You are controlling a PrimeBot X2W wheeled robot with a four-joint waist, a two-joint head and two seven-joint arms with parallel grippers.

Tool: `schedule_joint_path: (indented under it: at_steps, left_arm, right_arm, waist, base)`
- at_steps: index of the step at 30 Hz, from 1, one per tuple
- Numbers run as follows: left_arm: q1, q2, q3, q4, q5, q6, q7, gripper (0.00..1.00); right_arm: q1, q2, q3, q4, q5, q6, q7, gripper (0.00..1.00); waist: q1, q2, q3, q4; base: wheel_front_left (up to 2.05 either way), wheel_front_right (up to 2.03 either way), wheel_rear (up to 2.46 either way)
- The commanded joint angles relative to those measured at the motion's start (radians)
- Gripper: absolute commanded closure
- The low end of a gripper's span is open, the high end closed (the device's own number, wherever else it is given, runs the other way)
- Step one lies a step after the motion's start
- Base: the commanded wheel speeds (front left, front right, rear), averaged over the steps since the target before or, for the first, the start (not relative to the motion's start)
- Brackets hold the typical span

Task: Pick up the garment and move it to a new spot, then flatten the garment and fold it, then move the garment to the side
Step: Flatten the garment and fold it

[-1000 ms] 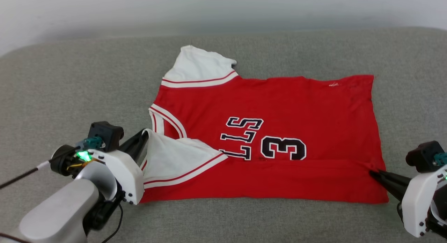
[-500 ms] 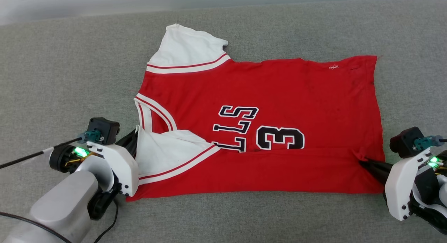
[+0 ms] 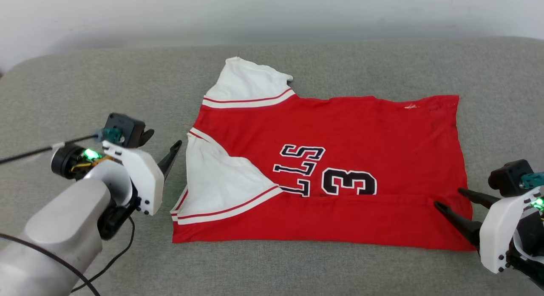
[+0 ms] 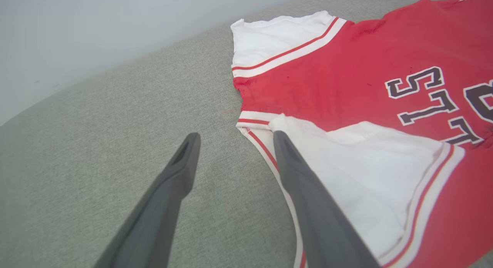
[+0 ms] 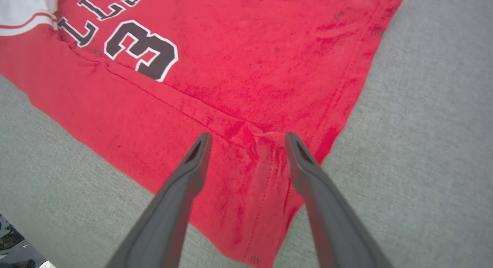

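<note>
Tally: we count one garment (image 3: 340, 130), a red jersey lying flat on the grey cushion (image 3: 106, 87). Its near long edge is folded over, so we read three letters, "LLS", and one digit, "3". We count two white sleeves. The far sleeve (image 3: 246, 81) is spread on the cushion, and the near sleeve (image 3: 216, 181) is folded onto the red front. We see two grippers. The left gripper (image 3: 163, 139) has its two fingers spread and holds nothing, just beside the collar end. The right gripper (image 3: 449, 197) is likewise spread and empty, its two fingers straddling a puckered bit of the hem corner.
</note>
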Motion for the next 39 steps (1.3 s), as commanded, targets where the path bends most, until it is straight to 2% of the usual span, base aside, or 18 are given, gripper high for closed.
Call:
schedule_joint_path:
  at_steps: [1, 6, 7, 8, 12, 15, 19, 22, 29, 38, 39]
  left_arm:
    - [-0.010, 0.002, -0.002, -0.004, -0.003, -0.001, 0.007, 0.00]
    - [-0.073, 0.054, -0.031, -0.096, -0.022, -0.023, 0.205, 0.00]
    - [-0.094, 0.068, -0.045, -0.133, -0.042, -0.032, 0.295, 0.00]
    - [-0.094, 0.068, -0.045, -0.133, -0.042, -0.032, 0.295, 0.00]
    - [-0.122, 0.088, -0.064, -0.200, -0.134, -0.053, 0.505, 0.00]
    - [-0.136, 0.099, -0.082, -0.234, -0.204, -0.057, 0.663, 0.00]
    - [-0.143, 0.101, -0.102, -0.255, -0.265, -0.038, 0.807, 0.00]
    - [-0.138, 0.098, -0.125, -0.259, -0.275, -0.028, 0.871, 0.00]
    - [-0.102, 0.065, -0.168, -0.207, -0.270, -0.011, 0.911, 0.00]
    - [-0.036, 0.027, -0.217, -0.100, -0.275, -0.033, 0.917, 0.00]
    - [-0.029, 0.022, -0.218, -0.091, -0.277, -0.036, 0.913, 0.04]
  right_arm:
    - [0.008, -0.001, -0.004, -0.006, 0.007, 0.000, -0.002, 0.00]
    - [0.045, -0.016, -0.054, -0.044, -0.002, 0.000, 0.004, 0.00]
    - [0.056, -0.016, -0.071, -0.054, -0.012, 0.000, 0.009, 0.00]
    - [0.056, -0.016, -0.071, -0.054, -0.012, 0.000, 0.009, 0.00]
    - [0.073, -0.005, -0.100, -0.073, -0.029, 0.000, 0.028, 0.00]
    - [0.081, 0.003, -0.120, -0.087, -0.042, 0.000, 0.041, 0.00]
    - [0.089, 0.013, -0.138, -0.105, -0.054, -0.001, 0.062, 0.00]
    - [0.090, 0.022, -0.150, -0.112, -0.061, 0.000, 0.080, 0.00]
    - [0.060, 0.048, -0.157, -0.117, -0.074, 0.000, 0.103, 0.00]
    - [0.016, 0.070, -0.138, -0.095, -0.078, 0.000, 0.103, 0.00]
    - [0.011, 0.068, -0.138, -0.093, -0.075, 0.000, 0.102, 0.00]
  waist:
    - [-0.0001, 0.0000, -0.015, 0.013]
    - [-0.0001, 0.0000, -0.037, 0.028]
    - [-0.0001, 0.0000, -0.041, 0.030]
    - [-0.0001, 0.0000, -0.041, 0.030]
    - [-0.0001, 0.0000, -0.043, 0.032]
    - [-0.0001, 0.0000, -0.040, 0.030]
    - [-0.0001, 0.0000, -0.032, 0.023]
    - [-0.0001, 0.0000, -0.021, 0.014]
    - [-0.0001, 0.0000, 0.014, -0.015]
    - [-0.0001, 0.0000, 0.047, -0.043]
    - [-0.0001, 0.0000, 0.047, -0.044]
  base:
    - [0.00, 0.00, 0.00]
    - [0.00, 0.00, 0.00]
    - [0.00, 0.00, 0.00]
    - [0.00, 0.00, 0.00]
    - [0.00, 0.00, 0.00]
    - [0.00, 0.00, 0.00]
    - [0.00, 0.00, 0.00]
    - [0.00, 0.00, 0.00]
    - [0.00, 0.00, 0.00]
    - [0.00, 0.00, 0.00]
    - [0.00, 0.00, 0.00]
